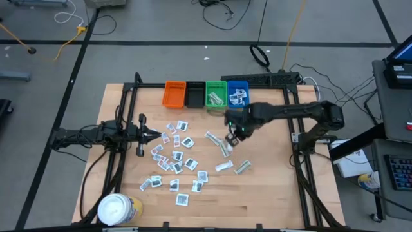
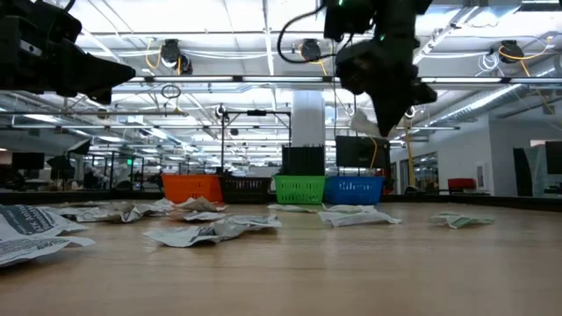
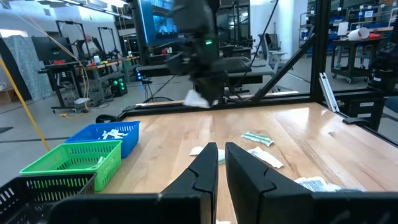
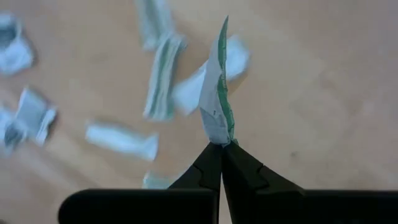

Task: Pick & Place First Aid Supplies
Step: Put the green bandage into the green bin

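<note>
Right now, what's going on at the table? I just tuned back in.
The right gripper is shut on a green-white strip wrapper, held up off the table over the loose strips, near the green bin and blue bin. The left gripper waits at the left, by the scattered white sachets, holding nothing. Many packets remain unsorted.

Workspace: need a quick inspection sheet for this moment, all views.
Surface: wooden table, bare toward its right edge.
Job's things: white sachets scattered left of centre; strip wrappers right of them; some packets already in the green bin and blue bin.
Clutter: orange bin, black bin, white-lidded tub at the near left corner.
Grippers: right end effector shut on a green-white strip wrapper, lifted above the table; left end effector waits left of the sachets, nothing held.
Cables: several on the floor beyond the table.
Surroundings: open lab hall, desks, monitors.
</note>
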You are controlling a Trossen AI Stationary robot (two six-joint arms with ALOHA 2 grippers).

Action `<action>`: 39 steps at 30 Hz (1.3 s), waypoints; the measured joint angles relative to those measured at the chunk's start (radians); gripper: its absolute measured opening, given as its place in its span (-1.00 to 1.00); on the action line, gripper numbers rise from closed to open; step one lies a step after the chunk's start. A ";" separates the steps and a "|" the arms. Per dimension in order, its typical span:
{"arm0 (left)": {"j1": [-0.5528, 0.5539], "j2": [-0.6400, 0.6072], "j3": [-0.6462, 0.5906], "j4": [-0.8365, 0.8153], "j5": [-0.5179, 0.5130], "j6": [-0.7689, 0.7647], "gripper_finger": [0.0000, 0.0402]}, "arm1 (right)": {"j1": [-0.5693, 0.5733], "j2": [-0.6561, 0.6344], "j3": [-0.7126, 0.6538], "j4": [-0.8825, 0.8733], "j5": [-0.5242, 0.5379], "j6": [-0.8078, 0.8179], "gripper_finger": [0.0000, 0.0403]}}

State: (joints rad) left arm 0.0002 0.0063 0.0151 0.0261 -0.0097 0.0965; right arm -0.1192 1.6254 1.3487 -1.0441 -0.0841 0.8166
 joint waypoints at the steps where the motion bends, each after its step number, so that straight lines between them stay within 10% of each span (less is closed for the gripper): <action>1: 0.000 0.000 0.000 0.000 0.000 0.000 -0.81 | -0.029 0.003 0.000 0.001 0.002 -0.011 -1.00; 16: 0.000 0.000 0.000 0.000 0.000 0.000 -0.81 | -0.362 0.069 0.035 0.032 -0.030 -0.097 -1.00; 39: 0.000 0.000 0.000 0.000 0.000 0.000 -0.81 | -0.498 0.600 0.760 0.003 -0.050 -0.257 -1.00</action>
State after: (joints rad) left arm 0.0002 0.0065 0.0153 0.0262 -0.0097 0.0967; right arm -0.6168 2.2254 2.1086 -1.0410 -0.1345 0.5592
